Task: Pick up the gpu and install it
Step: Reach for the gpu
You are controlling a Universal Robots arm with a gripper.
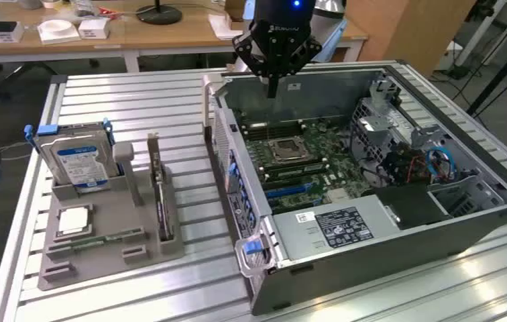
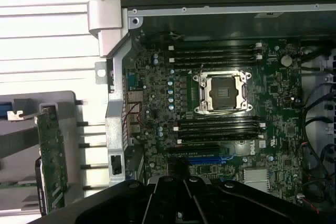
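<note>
The gpu [image 1: 159,194] stands edge-on as a dark thin slab in a slot of the grey holder [image 1: 110,258] at the exterior view's left, beside the open computer case [image 1: 325,90]. In the wrist view the gpu [image 2: 51,153] shows a green circuit-board face at the frame's edge. My gripper [image 1: 273,86] hangs high above the motherboard in the case, well apart from the gpu, shut with nothing between its fingers. Its black fingers [image 2: 178,174] point down over the motherboard [image 2: 157,103] near a blue slot [image 2: 207,158].
A silver hard drive [image 1: 79,157] with a blue-white label stands in the holder, with a processor chip [image 1: 73,220] and a memory stick [image 1: 101,238] lying in front. The case holds a bare CPU socket [image 2: 226,92], cables and a drive cage [image 1: 397,144]. Desks stand behind the slatted table [image 1: 146,100].
</note>
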